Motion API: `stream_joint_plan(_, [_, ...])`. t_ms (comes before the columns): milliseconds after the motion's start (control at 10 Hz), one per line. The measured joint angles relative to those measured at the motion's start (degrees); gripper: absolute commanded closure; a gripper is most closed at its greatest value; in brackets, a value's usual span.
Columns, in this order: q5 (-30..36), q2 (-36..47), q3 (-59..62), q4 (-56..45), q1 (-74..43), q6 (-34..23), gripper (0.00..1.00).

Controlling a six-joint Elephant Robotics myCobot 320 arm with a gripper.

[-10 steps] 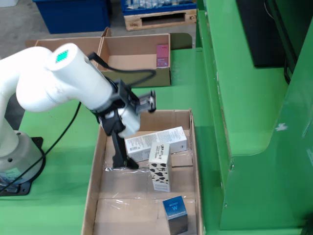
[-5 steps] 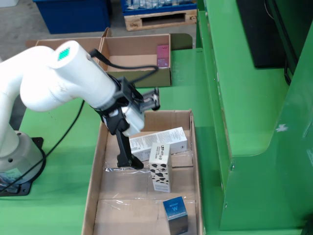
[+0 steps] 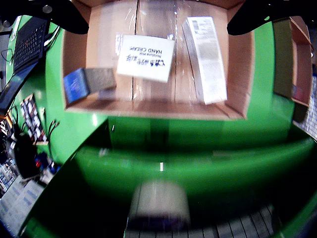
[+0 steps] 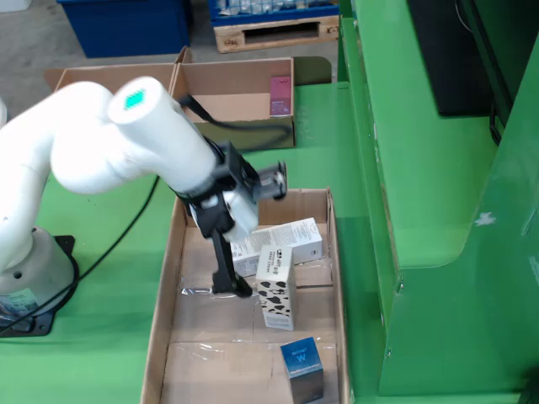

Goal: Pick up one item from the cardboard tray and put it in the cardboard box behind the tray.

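Fixed view: my white arm (image 4: 109,143) reaches down over the long brown cardboard tray (image 4: 165,286) that lies on the green counter (image 4: 101,286). The black hand (image 4: 229,282) hovers above the tray, its tip well above the tray floor, just left of the upright white carton with black cow-like patches (image 4: 276,286) and in front of the long white carton lying on its side (image 4: 282,238). I see both dark fingers (image 4: 223,265) from here; nothing sits between the fingers in either view, and they stand wide apart. A small blue box (image 4: 301,362) stands nearer the tray's front end, well apart from the hand.

Behind the tray, the open brown cardboard box (image 4: 236,101) holds a small pink packet (image 4: 280,94) against its right wall.

Wrist view: the two dark finger tips (image 3: 59,12) frame the upper corners. Between them lie the white carton printed "HAND CREAM" (image 3: 146,57), the long white carton (image 3: 205,57) to its right, and the blue box (image 3: 77,85) at left, all inside the tray (image 3: 148,106). Clear tape or film glints on the tray floor.
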Motion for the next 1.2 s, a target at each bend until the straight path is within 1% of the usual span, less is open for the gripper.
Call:
stream_joint_plan(200, [0.0,-5.0,4.3,-2.9,0.5,-0.1,0.0])
stream_joint_plan(500, [-0.4,-6.1,12.4,-0.8,1.0,-0.1,0.0])
stream_joint_plan(600, [-0.5,-6.9,14.5,1.7,0.7,-0.1,0.0])
stream_joint_plan(900, [-1.3,-8.4,14.6,5.9,1.2,-0.1,0.0])
stream_joint_plan(1200, [-1.5,-8.6,14.7,6.5,1.2,-0.1,0.0])
